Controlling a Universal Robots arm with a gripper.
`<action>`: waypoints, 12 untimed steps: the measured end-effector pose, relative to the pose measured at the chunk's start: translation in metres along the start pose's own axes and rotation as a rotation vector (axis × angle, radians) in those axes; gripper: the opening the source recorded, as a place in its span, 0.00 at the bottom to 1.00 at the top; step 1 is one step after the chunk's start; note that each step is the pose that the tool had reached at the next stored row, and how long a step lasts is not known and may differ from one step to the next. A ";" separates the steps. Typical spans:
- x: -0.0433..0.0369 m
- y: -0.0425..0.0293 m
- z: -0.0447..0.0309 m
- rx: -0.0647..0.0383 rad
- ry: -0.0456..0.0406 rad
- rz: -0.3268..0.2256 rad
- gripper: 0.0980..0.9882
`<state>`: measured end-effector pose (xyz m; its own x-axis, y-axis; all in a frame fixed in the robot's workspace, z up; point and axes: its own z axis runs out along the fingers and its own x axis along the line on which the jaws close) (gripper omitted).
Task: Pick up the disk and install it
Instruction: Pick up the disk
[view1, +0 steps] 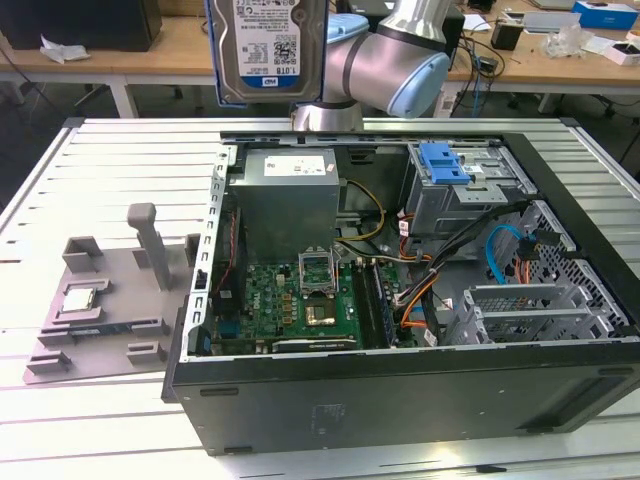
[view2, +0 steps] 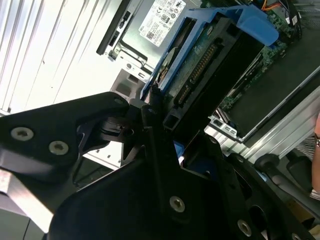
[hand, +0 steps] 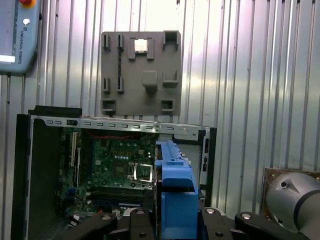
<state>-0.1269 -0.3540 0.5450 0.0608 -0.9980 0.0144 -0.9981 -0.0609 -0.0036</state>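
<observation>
Gripper (view2: 162, 120) clenched on one end of the disk (view1: 265, 50), holding it upright, high above the open case (view1: 400, 400). End grip likely leaves the disk's length free to enter the cage (view1: 470, 195).

Open case (view1: 400, 392), cables (view1: 428, 288) near drive cage (view1: 440, 205)

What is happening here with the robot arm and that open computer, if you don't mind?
The arm's gripper is shut on the disk, a flat rectangular silver metal hard drive with a white-and-blue label in a blue plastic carrier. It holds the disk in the air above the open black metal computer case, which lies on the ribbed silver metal table. The disk is not yet installed in the case.
</observation>
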 end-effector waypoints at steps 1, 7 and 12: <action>0.0018 0.0001 0.0000 0.000 0.0000 0.000 0.30; 0.0085 0.0005 0.0002 0.000 0.0000 0.000 0.30; 0.0146 0.0009 0.0004 0.000 0.0000 0.000 0.30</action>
<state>-0.1269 -0.3686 0.5449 0.0609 -0.9980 0.0144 -0.9981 -0.0609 -0.0036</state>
